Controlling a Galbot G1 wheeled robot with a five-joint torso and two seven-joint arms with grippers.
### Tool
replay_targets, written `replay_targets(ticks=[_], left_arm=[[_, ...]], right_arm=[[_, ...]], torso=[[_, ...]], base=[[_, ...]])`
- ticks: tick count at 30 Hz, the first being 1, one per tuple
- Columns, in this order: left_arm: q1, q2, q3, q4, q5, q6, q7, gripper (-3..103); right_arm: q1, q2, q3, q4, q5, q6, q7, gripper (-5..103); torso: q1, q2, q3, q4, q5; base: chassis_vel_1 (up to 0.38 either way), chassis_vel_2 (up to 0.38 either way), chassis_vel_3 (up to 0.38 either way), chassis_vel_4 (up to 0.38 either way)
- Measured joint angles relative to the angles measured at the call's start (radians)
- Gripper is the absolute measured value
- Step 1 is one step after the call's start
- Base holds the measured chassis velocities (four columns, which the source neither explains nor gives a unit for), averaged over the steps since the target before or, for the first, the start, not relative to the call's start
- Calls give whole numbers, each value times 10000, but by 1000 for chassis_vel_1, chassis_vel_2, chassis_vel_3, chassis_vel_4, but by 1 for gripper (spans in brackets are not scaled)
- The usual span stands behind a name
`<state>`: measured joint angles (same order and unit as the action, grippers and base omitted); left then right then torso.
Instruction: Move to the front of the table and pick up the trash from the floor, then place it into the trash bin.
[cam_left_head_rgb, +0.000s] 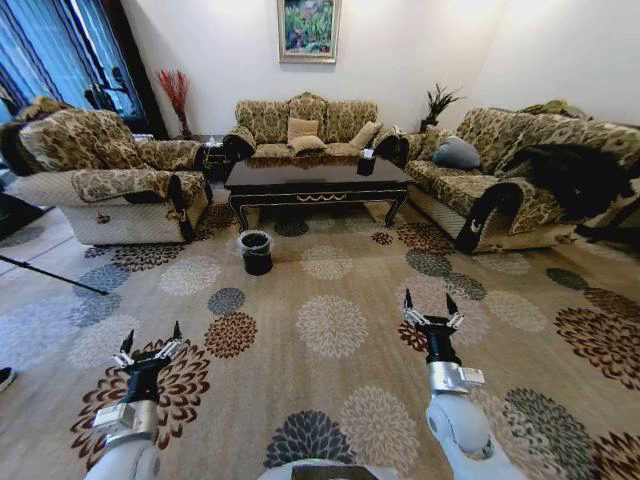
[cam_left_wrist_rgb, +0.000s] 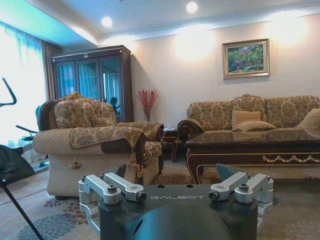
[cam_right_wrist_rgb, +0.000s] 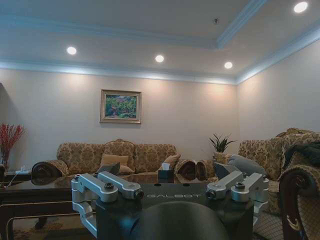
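Both claws, left (cam_left_head_rgb: 151, 337) and right (cam_left_head_rgb: 431, 304), hover spread above floor (cam_left_head_rgb: 330, 330).

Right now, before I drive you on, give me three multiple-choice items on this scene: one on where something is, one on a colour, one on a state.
1. Where does the trash bin stand?
A. On the floor by the table's front left leg
B. On the table
C. On the right sofa

2. What colour is the bin?
A. White
B. Black
C. Red

3. How are the left gripper and the right gripper?
A. Both shut on trash
B. Left open, right shut
C. Both open, empty

Answers:
1 A, the head view shows it on the carpet beside that leg.
2 B, its body is black under a clear liner.
3 C, each gripper's fingers are spread with nothing between.
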<state>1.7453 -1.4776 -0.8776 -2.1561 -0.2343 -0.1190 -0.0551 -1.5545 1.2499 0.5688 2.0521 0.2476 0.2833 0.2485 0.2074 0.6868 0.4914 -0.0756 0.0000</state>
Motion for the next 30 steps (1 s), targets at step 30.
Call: replay_targets(ticks=[30], left_arm=[[0,0,0,0,0,0,0,100]], right_arm=[[0,0,0,0,0,0,0,100]], torso=[[593,1387,793,0,0]], base=[[0,0,0,0]])
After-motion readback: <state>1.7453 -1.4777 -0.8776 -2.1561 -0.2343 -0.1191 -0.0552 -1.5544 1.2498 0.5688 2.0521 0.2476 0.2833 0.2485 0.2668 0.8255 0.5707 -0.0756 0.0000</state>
